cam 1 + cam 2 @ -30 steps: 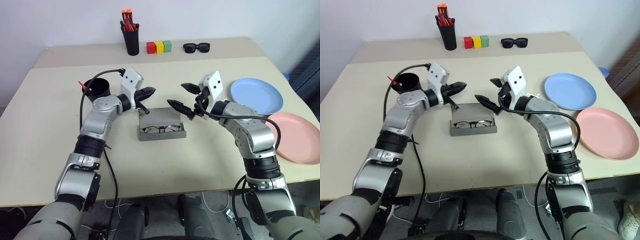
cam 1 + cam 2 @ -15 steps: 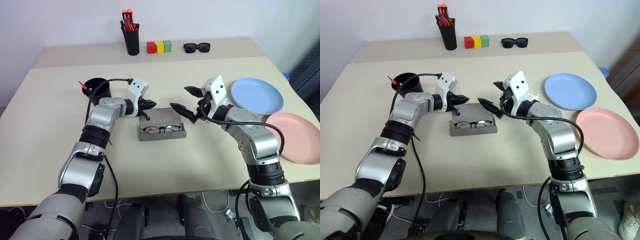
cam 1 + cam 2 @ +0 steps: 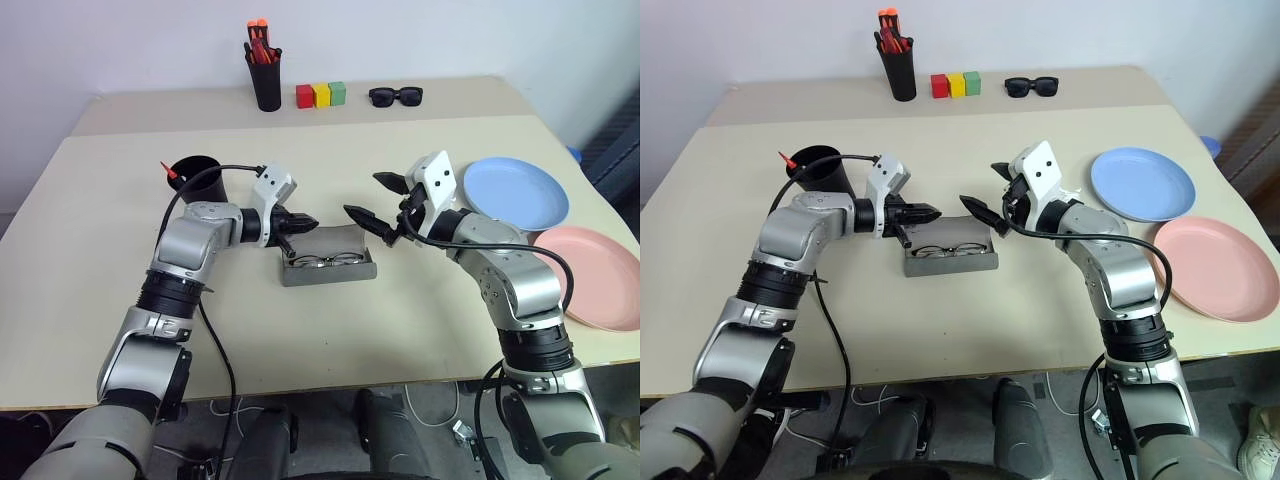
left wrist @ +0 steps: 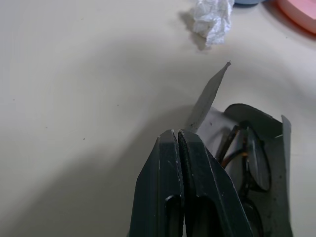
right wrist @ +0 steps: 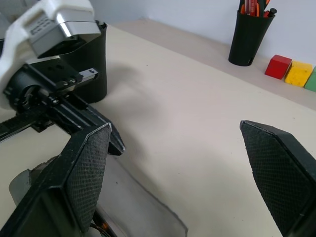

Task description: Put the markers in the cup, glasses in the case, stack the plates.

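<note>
The grey case [image 3: 330,270] lies open mid-table with the wire-frame glasses [image 3: 326,261] inside it, also seen in the left wrist view as glasses [image 4: 249,163] beside the raised lid [image 4: 207,98]. My left gripper [image 3: 306,222] is shut and empty, its tip at the case's rear left corner. My right gripper [image 3: 363,194] hovers open just right of the case, holding nothing. The black cup [image 3: 198,180] stands at the left with a marker's red end [image 3: 167,169] poking over its rim. The blue plate [image 3: 516,192] and the pink plate [image 3: 602,277] lie side by side at the right.
Along the far edge stand a black pen holder [image 3: 265,82] with orange-capped pens, three coloured blocks [image 3: 320,95] and black sunglasses [image 3: 395,96]. A crumpled white scrap [image 4: 213,20] lies on the table beyond the case.
My left gripper has drawn back, dipped and turned, its shut tip now low at the case's rear left corner. The right gripper has stayed put and open.
</note>
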Motion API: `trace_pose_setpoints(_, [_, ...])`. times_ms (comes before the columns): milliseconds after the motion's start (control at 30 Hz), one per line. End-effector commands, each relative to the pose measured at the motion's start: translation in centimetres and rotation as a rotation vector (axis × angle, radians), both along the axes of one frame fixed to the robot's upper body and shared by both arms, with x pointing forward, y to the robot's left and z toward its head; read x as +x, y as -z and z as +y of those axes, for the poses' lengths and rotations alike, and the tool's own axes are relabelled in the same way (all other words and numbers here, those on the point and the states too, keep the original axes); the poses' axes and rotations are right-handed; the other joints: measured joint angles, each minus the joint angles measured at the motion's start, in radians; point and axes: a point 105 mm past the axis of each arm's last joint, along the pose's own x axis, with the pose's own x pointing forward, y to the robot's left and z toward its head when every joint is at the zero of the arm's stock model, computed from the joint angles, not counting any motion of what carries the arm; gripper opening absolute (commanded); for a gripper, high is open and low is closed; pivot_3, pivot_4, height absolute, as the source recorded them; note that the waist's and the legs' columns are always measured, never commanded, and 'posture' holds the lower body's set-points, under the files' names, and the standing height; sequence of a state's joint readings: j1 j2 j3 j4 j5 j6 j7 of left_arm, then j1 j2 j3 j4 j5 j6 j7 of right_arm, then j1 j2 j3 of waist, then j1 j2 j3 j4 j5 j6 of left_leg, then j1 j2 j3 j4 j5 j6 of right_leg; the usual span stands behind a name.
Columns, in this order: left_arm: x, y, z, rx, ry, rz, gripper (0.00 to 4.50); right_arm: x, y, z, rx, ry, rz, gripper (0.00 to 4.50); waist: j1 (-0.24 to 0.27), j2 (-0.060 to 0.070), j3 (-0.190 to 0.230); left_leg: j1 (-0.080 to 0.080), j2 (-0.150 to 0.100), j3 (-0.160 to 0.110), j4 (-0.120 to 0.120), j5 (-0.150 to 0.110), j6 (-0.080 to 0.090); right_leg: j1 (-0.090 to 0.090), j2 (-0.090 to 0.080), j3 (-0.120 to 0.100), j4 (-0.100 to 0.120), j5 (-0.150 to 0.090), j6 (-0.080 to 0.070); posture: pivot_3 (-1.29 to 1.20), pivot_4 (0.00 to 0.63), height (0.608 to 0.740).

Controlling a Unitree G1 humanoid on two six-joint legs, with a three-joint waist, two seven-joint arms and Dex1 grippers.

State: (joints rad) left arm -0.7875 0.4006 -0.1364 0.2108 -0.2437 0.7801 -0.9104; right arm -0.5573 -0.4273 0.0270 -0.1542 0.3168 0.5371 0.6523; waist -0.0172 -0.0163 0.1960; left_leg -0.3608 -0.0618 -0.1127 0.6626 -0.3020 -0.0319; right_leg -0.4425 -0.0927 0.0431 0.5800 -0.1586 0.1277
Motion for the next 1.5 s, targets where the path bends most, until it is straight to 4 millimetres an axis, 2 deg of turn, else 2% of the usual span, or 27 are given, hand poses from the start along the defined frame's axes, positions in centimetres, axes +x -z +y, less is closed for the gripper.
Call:
trace_pose_setpoints(33, [-0.9,0.5,0.0,0.013,0.017,0.038,0.05,0.0,-1.4,-0.2,-0.007,0.008,-0.059,4.27,0.000,0.000,0.000,0.000,0.000,0.000,0.000,0.000,0.000,0.000,0.000,0.000,0.000,0.000,0.000,0.00,0.150,0.740])
trace_pose_setpoints(167, [-2.1,1.5,0.3,0.027,0.037,0.070,0.05,0.2,-1.5,-0.2,-0.014,0.010,-0.066,4.27,-0.003,0.000,0.000,0.001,0.000,0.000,0.000,0.000,0.000,0.000,0.000,0.000,0.000,0.000,0.000,0.00,0.150,0.740])
trace_pose_setpoints(467, [-4.1,1.6,-0.1,0.034,0.060,0.042,0.05,0.4,-1.5,-0.2,-0.013,0.017,-0.070,4.27,-0.001,0.000,0.000,0.002,0.000,0.000,0.000,0.000,0.000,0.002,0.000,0.000,0.000,0.000,0.000,0.00,0.150,0.740])
trace_pose_setpoints(633, [-3.6,1.0,0.3,0.030,0.017,-0.054,0.05,0.6,-1.5,-0.2,-0.014,0.021,-0.078,4.27,0.000,0.000,0.000,0.002,0.000,0.000,0.000,0.000,0.000,0.002,0.000,0.000,0.000,0.000,0.000,0.00,0.150,0.740])
trace_pose_setpoints(733, [-2.2,-2.0,0.5,-0.097,-0.039,-0.145,0.90,0.7,-1.6,-0.8,-0.019,0.046,-0.086,4.27,0.003,0.000,0.000,0.002,0.000,0.000,0.000,0.000,0.000,0.002,0.000,0.000,0.000,0.000,0.000,0.00,0.150,0.740])
trace_pose_setpoints(767, [-2.4,-2.9,0.3,-0.131,-0.012,-0.180,1.39,0.7,-1.7,-1.2,-0.016,0.058,-0.086,4.27,0.002,0.000,0.000,0.002,0.000,0.000,0.000,0.000,0.000,0.002,0.000,0.000,0.000,0.000,0.000,0.00,0.150,0.740])
trace_pose_setpoints(867, [-3.3,-4.9,0.6,-0.237,0.070,-0.242,2.88,0.5,-1.8,-4.7,-0.021,0.159,-0.084,4.27,0.005,0.000,0.000,0.002,0.000,0.000,0.000,0.000,0.000,0.002,0.000,0.000,-0.001,0.000,0.000,0.00,0.150,0.740])
trace_pose_setpoints(967, [-4.3,-5.5,1.5,-0.268,0.164,-0.247,4.46,-0.5,-1.7,-8.3,-0.041,0.258,-0.058,4.27,0.008,0.000,0.000,0.001,0.000,0.000,0.000,0.000,0.000,0.002,0.000,0.000,-0.001,0.000,0.000,0.00,0.150,0.740])
trace_pose_setpoints(1100, [-5.8,-6.7,2.3,-0.340,0.293,-0.225,4.46,-2.7,-0.5,-13.9,-0.102,0.430,0.022,4.27,0.005,0.000,0.000,0.000,0.000,0.001,0.000,0.000,0.000,0.002,0.000,0.000,-0.002,0.000,0.000,0.00,0.150,0.740])
trace_pose_setpoints(1267, [-6.5,-7.8,3.2,-0.388,0.395,-0.197,4.46,-5.9,2.9,-20.2,-0.215,0.669,0.237,4.27,0.004,0.000,0.000,0.003,0.000,0.001,0.000,0.000,0.001,0.004,0.000,0.000,-0.002,-0.001,-0.001,0.00,0.150,0.740])
trace_pose_setpoints(1433, [-6.0,-7.4,3.5,-0.348,0.422,-0.193,4.46,-7.8,5.3,-22.5,-0.267,0.788,0.370,4.27,0.000,0.000,0.000,0.005,0.001,0.002,0.001,0.000,0.001,0.007,0.000,0.001,-0.002,-0.002,-0.002,0.00,0.150,0.740])
trace_pose_setpoints(1500, [-5.9,-7.6,3.1,-0.354,0.428,-0.205,4.46,-8.1,6.2,-23.2,-0.230,0.840,0.419,4.27,0.000,0.000,0.000,0.005,0.001,0.002,0.001,0.000,0.001,0.007,0.000,0.001,-0.002,-0.002,-0.002,0.00,0.150,0.740])
